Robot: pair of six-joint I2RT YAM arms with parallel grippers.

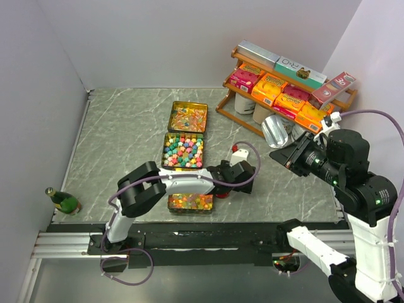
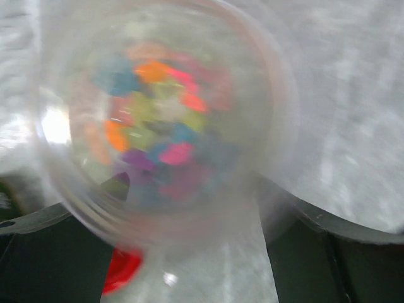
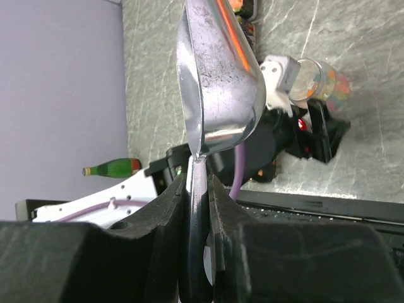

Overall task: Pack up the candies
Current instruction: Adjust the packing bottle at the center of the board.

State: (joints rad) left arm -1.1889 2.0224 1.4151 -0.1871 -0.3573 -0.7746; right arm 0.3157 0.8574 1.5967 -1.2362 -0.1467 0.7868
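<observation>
Candies [image 1: 184,151] fill the middle tin [image 1: 166,165] of three open tins [image 1: 172,117] in a row on the worktop [image 1: 120,132]. More candies lie inside a clear jar [image 2: 158,126] just right of the middle tin. The left claw [image 2: 196,196] has its fingers [image 2: 353,265] set wide beside that jar, but I cannot tell whether they press it. A red lid [image 2: 120,271] shows beneath. Well right of the middle tin, the right claw [image 3: 199,183] is clamped on the handle of a metal scoop [image 3: 221,76].
</observation>
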